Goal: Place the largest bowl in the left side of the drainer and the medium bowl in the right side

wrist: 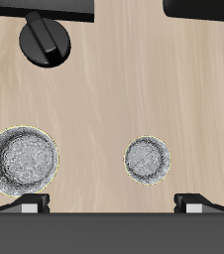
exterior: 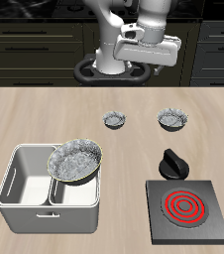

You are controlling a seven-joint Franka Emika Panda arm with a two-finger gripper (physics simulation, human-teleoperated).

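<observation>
The largest bowl (exterior: 74,161) lies tilted in the drainer (exterior: 25,189), in the compartment nearer the stove, leaning on the rim. The medium bowl (exterior: 172,119) stands on the table farther back, and the wrist view shows it too (wrist: 22,159). Beside it sits the tiny bowl (exterior: 115,120), which the wrist view also shows (wrist: 146,159). My gripper (exterior: 147,52) hangs high above the table's back, over both bowls. In the wrist view the gripper (wrist: 111,205) is open, with its fingertips (wrist: 30,205) wide apart and nothing between them.
A black stove plate (exterior: 188,208) with a red coil sits near the front edge. A black knob (exterior: 173,164) lies just behind it, between it and the medium bowl. The wrist view shows the knob (wrist: 47,40) as well. The drainer's other compartment holds nothing.
</observation>
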